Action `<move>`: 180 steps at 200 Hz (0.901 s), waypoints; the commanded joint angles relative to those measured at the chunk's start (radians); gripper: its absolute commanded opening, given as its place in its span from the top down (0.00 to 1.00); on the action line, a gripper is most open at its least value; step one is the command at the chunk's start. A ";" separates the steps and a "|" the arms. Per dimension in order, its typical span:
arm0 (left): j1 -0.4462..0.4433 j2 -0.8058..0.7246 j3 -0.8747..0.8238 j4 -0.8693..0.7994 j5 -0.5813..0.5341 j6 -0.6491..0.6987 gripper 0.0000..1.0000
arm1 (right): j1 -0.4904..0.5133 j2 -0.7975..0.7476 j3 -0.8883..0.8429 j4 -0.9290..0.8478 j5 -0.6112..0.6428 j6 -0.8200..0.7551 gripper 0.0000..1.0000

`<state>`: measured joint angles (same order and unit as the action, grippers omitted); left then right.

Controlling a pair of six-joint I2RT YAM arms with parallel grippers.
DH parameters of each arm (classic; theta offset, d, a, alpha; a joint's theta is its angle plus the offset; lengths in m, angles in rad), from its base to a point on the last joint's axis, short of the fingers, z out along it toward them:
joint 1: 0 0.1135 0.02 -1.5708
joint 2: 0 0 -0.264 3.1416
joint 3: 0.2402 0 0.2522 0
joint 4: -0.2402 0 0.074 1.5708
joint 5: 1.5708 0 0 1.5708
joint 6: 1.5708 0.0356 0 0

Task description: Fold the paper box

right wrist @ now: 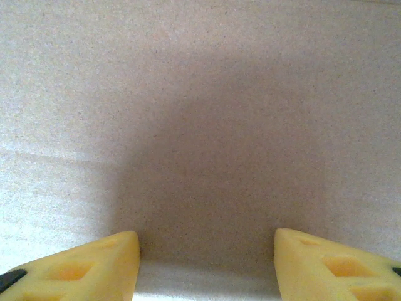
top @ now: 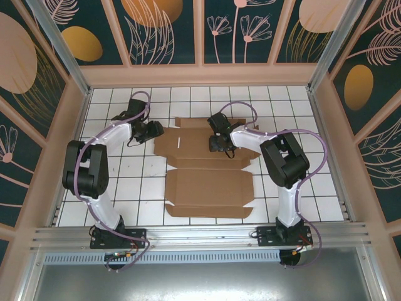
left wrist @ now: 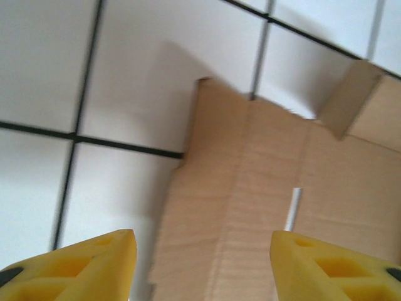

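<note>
The paper box point(top: 207, 185) lies as a flat brown die-cut sheet in the middle of the tiled table. My left gripper point(top: 152, 131) hangs over the sheet's far left edge. In the left wrist view its yellow fingers point(left wrist: 94, 269) stand wide apart above the cardboard point(left wrist: 263, 188), with nothing between them. A thin slot point(left wrist: 293, 207) and a small raised flap point(left wrist: 351, 94) show there. My right gripper point(top: 219, 143) hovers over the sheet's far panel, right of centre. It is open and close above bare cardboard point(right wrist: 200, 94), casting a shadow on it.
The white tiled table point(top: 301, 125) has dark grout lines and is boxed in by patterned walls point(top: 351, 81) on three sides. An aluminium rail point(top: 200, 235) runs along the near edge by the arm bases. Bare tiles lie left and right of the sheet.
</note>
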<state>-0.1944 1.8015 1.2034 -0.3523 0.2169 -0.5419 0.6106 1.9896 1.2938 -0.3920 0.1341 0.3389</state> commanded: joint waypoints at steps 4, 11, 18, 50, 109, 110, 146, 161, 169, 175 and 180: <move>-0.002 0.064 0.000 0.119 0.138 0.030 0.44 | 0.029 0.063 -0.034 -0.152 -0.097 -0.015 0.41; 0.001 0.082 0.004 0.123 0.149 0.033 0.45 | 0.030 0.066 -0.027 -0.157 -0.098 -0.018 0.41; 0.004 0.094 0.008 0.127 0.157 0.035 0.47 | 0.031 0.067 -0.020 -0.160 -0.095 -0.020 0.41; 0.005 0.100 0.016 0.098 0.140 0.067 0.56 | 0.038 0.062 -0.005 -0.177 -0.090 -0.037 0.41; 0.033 -0.026 -0.068 0.125 0.079 0.070 0.46 | 0.039 0.069 -0.010 -0.177 -0.061 -0.043 0.41; 0.035 -0.028 -0.070 0.125 0.077 0.070 0.45 | 0.039 0.069 -0.010 -0.178 -0.060 -0.043 0.41; 0.063 -0.047 -0.120 0.109 0.059 0.073 0.41 | 0.038 0.075 -0.015 -0.171 -0.056 -0.041 0.41; 0.076 -0.040 -0.147 0.117 0.061 0.058 0.40 | 0.038 0.076 -0.014 -0.168 -0.060 -0.038 0.41; 0.079 -0.031 -0.157 0.125 0.077 0.054 0.40 | 0.038 0.076 -0.010 -0.171 -0.060 -0.038 0.41; 0.079 -0.024 -0.160 0.124 0.087 0.054 0.40 | 0.038 0.076 -0.009 -0.170 -0.057 -0.039 0.41; 0.079 -0.014 -0.161 0.124 0.096 0.054 0.40 | 0.038 0.077 -0.008 -0.171 -0.055 -0.040 0.41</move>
<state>-0.1230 1.7634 1.0702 -0.2352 0.2893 -0.4759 0.6270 1.9923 1.3136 -0.4438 0.1127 0.3088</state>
